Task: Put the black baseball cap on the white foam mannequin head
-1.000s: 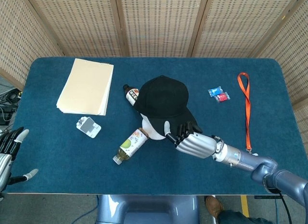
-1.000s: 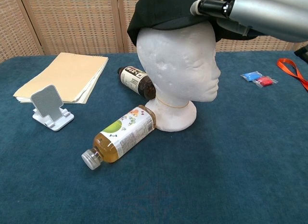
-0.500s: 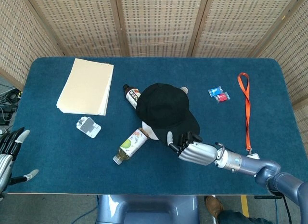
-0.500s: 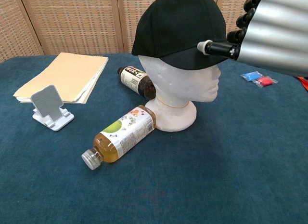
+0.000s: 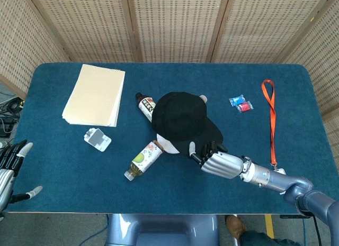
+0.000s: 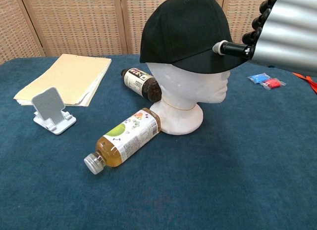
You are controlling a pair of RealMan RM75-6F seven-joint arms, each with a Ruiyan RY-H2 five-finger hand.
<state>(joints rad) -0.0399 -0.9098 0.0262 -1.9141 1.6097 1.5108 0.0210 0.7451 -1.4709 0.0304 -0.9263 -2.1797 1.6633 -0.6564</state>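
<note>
The black baseball cap (image 5: 183, 116) sits on the white foam mannequin head (image 6: 190, 89), its brim pointing right over the face in the chest view. The cap (image 6: 185, 27) covers the crown down to the brow. My right hand (image 5: 220, 162) is at the front of the brim and pinches its edge; in the chest view the right hand (image 6: 285, 34) fills the upper right corner with its thumb on the brim. My left hand (image 5: 9, 169) hangs off the table's front left corner, fingers spread and holding nothing.
A green tea bottle (image 6: 124, 141) lies against the mannequin's base, a dark bottle (image 6: 141, 84) behind it. A tan paper stack (image 5: 95, 95) and a white phone stand (image 5: 97, 139) are at left. Wrapped candies (image 5: 241, 103) and an orange lanyard (image 5: 271, 119) lie at right.
The cap came down from above the mannequin head and now sits on it. My right hand dropped with the brim and shifted slightly right. The left hand stayed put.
</note>
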